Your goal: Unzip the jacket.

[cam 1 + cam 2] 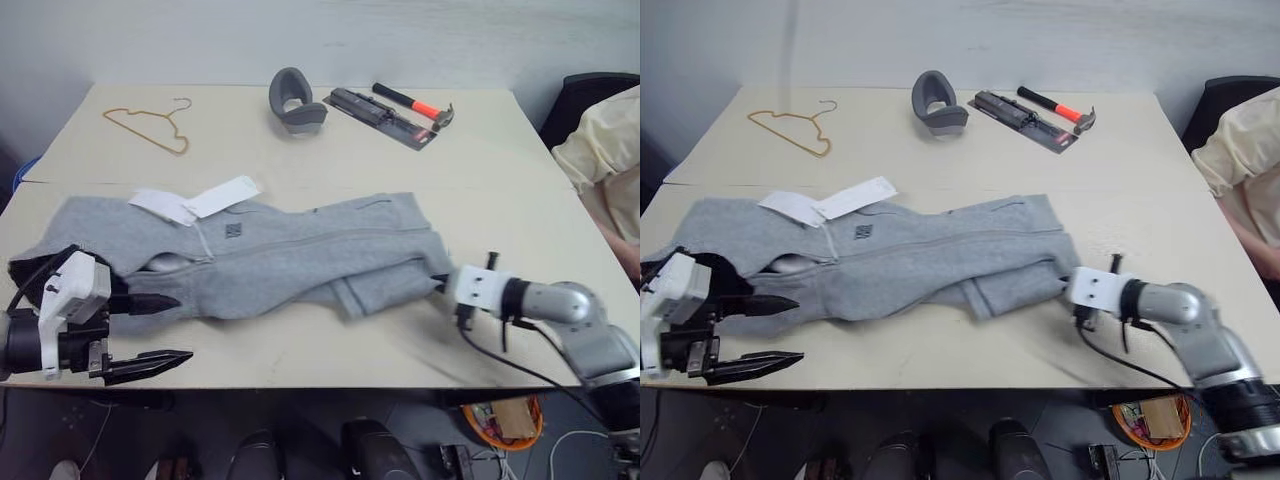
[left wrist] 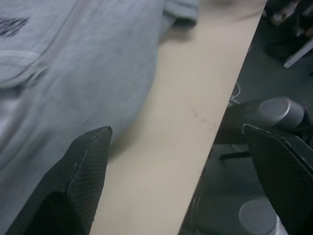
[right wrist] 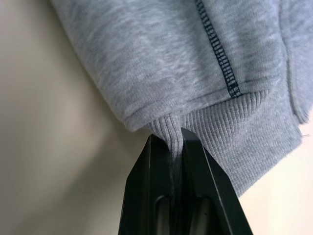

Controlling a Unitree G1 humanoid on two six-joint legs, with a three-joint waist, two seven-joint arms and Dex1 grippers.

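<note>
- Right tool: its two black fingers are pressed together on a pinch of ribbed hem at the jacket's bottom edge, seen plainly in the right wrist view; from the head views it sits at the garment's right end, near the worktop's front edge.
- Left tool: fingers spread wide and holding nothing, hanging at the front left, one finger over the jacket's hood end and the other past the worktop's front edge.
- Worktop: pale beige, carrying everything below.
- Jacket: light grey fleece, lying flat and stretched across the front half of the worktop, hood end toward the left, hem toward the right, its zip line running lengthwise.
- White paper tags: lying at the jacket's upper left edge.
- Hammer: black handle with an orange band, at the back, beside a dark flat pack.
- Wire hanger: at the back left.
- Grey curved cushion: at the back centre.
- Orange basket: on the floor under the right front edge, holding something brown I cannot identify.
</note>
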